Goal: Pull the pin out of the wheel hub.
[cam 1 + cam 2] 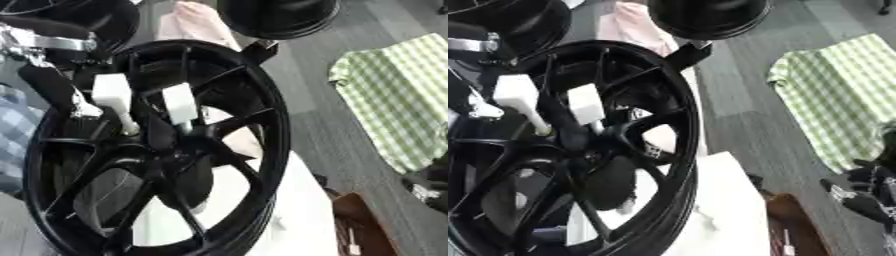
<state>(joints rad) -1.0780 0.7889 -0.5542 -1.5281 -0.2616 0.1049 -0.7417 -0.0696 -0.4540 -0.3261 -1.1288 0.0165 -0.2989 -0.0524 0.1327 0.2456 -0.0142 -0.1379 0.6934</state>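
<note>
A black spoked wheel (157,150) stands tilted across the view, resting on a white worktop (297,210). 2 white-handled pins (112,95) (179,102) stick out of the hub (171,150), side by side and slightly apart, their thin shafts running down into the centre. The left hand (52,85), black with a silver wrist joint, sits at the upper left over the rim, close to the left pin; whether its fingers are spread or curled cannot be told. The right hand (868,192) shows at the right edge, dark and indistinct. A green checked cloth (402,95) lies to the right on the grey floor (306,75).
</note>
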